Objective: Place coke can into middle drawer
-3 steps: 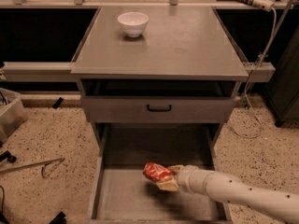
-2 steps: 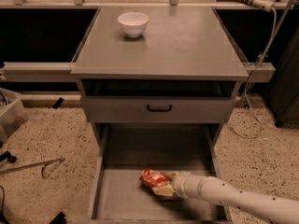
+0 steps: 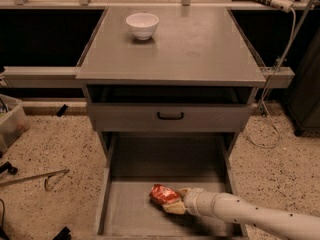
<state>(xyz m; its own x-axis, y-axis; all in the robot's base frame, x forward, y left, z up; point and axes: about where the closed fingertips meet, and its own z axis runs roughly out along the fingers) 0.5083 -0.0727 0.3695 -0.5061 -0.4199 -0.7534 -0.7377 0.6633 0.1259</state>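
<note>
We are clasping the can (image 3: 161, 194) in our gripper (image 3: 173, 205), low inside the open drawer (image 3: 127, 210). A closed drawer front (image 3: 125, 118) is sitting above our arm (image 3: 250, 217), and a bowl (image 3: 142, 25) is resting on the surface (image 3: 195, 49), well apart.

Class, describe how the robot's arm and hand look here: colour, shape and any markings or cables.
The arm is a smooth off-white tube with small dark spots, ending in a thicker white collar. The hand, inside the middle drawer, is tan and stubby. No cables or lettering show.
</note>
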